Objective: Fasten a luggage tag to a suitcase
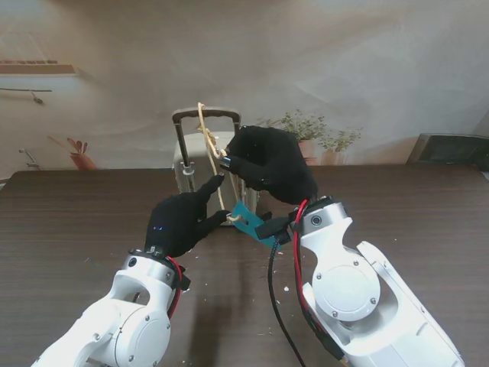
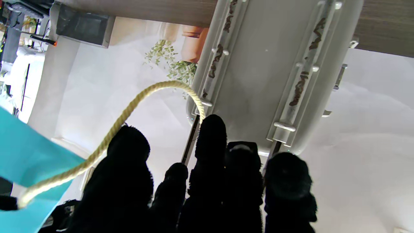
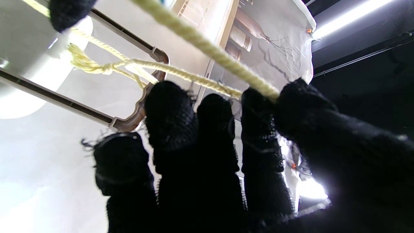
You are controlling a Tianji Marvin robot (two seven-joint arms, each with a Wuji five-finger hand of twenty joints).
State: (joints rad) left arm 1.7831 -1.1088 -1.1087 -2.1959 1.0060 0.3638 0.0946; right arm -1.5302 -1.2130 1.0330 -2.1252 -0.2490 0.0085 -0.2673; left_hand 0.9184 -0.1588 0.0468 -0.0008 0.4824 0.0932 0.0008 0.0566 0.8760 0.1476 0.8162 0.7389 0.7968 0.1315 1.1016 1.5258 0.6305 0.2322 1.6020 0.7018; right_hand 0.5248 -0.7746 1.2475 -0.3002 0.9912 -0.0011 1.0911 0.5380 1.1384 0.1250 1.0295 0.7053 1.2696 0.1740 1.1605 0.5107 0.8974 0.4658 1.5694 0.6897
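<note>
Nearest the stand, on the dark table (image 1: 69, 229), the left hand (image 1: 179, 222) is closing thumb and forefinger around the cream cord (image 1: 216, 180) right at the teal luggage tag (image 1: 248, 219), no writing visible on it. Just beyond, the right hand (image 1: 267, 164) clamps the same cord higher up. Farthest back, the white suitcase (image 1: 187, 164) stands upright, the cord knotted through its raised handle (image 1: 206, 115).
</note>
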